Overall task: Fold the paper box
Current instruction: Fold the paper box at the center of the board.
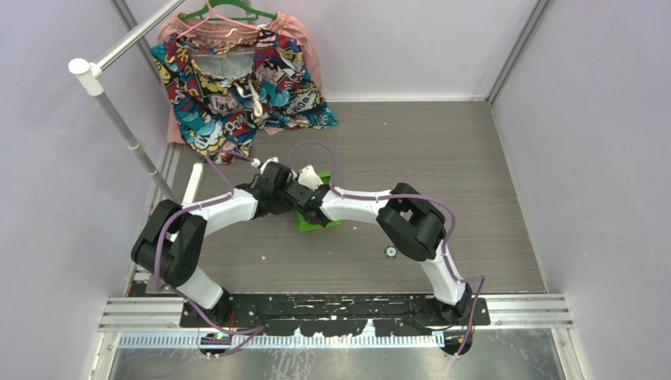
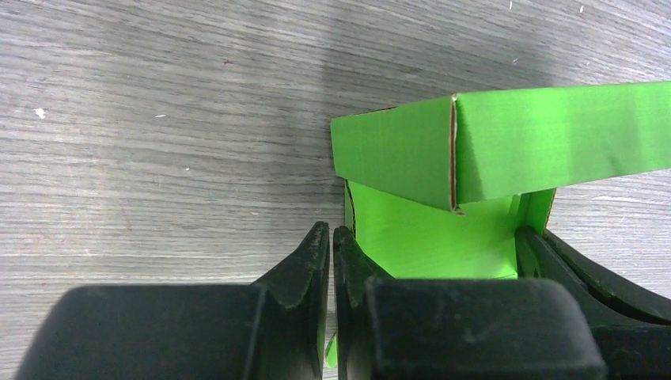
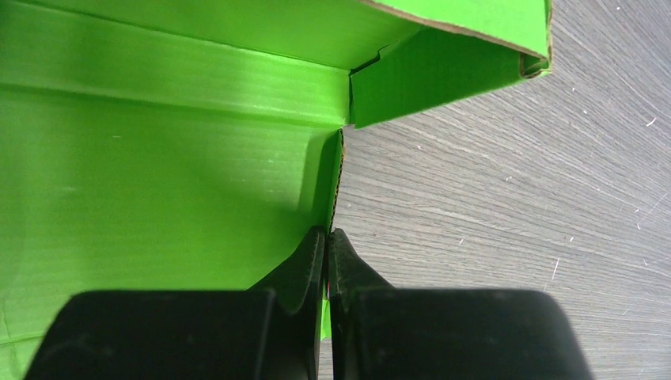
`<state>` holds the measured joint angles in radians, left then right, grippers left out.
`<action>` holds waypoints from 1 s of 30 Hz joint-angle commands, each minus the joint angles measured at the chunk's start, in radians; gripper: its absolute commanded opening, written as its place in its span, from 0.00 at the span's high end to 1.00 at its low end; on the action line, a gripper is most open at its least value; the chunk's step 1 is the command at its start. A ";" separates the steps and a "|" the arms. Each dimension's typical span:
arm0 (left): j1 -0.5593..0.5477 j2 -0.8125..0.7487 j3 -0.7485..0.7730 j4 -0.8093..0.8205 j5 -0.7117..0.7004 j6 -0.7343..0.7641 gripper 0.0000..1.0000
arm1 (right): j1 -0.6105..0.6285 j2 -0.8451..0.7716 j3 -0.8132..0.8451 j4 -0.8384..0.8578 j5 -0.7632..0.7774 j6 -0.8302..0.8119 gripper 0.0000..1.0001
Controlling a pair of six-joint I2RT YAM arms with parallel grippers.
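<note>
In the middle of the top view, paper box [image 1: 318,221]: it lies on the grey table [image 1: 443,158] under the two wrists, mostly hidden by them. It is half formed, with walls standing and one flap folded over at the top.
Left gripper [image 2: 332,241]: the fingers are pressed almost together, just beside the thin edge of a side wall at the box's corner. A sliver of green shows between them.
Right gripper [image 3: 327,241]: it is nipped onto a wall edge, low centre of its own view, with the box's inside filling the left of the frame.
Step in hand, as I judge it: raising and squaring the side walls so the overhanging flap can tuck in.
Doing it well: pinch with both grippers close to the crease, move the two arms together so the card bends at the score and does not buckle, and press the base flat to the table.
Risk: thin card may slip out or tear at the corner slit.
Count: one paper box; two grippers, both at it; one patterned garment [image 1: 237,79] on a pink hanger, one pink garment on a green hanger [image 1: 229,11] behind it, upper left, well apart.
</note>
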<state>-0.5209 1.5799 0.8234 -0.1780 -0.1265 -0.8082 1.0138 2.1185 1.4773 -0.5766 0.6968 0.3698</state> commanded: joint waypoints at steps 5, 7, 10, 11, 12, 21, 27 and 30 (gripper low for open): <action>-0.046 -0.043 0.051 0.024 -0.023 -0.014 0.93 | 0.017 0.021 -0.022 -0.004 -0.127 0.027 0.96; -0.045 -0.056 0.051 0.016 -0.027 -0.014 0.93 | 0.016 0.024 -0.022 -0.003 -0.129 0.026 0.96; -0.046 -0.076 0.049 0.009 -0.028 -0.015 0.93 | 0.017 0.028 -0.020 -0.003 -0.132 0.026 0.97; -0.046 -0.081 0.050 0.008 -0.028 -0.016 0.93 | 0.017 0.029 -0.019 -0.003 -0.133 0.026 0.97; -0.046 -0.084 0.051 0.005 -0.028 -0.015 0.93 | 0.016 0.030 -0.018 -0.004 -0.134 0.026 0.97; -0.047 -0.066 0.059 0.011 -0.009 -0.018 0.93 | 0.016 0.038 -0.010 -0.009 -0.142 0.026 0.97; -0.045 -0.129 -0.003 0.018 -0.047 -0.017 0.92 | 0.017 0.037 -0.015 -0.009 -0.147 0.023 0.97; -0.044 -0.125 0.020 -0.035 -0.041 0.004 0.83 | 0.016 0.040 -0.015 -0.007 -0.153 0.023 0.97</action>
<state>-0.5301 1.5063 0.8200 -0.2222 -0.1715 -0.8116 1.0122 2.1174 1.4765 -0.5755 0.6838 0.3691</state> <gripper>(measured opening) 0.136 0.088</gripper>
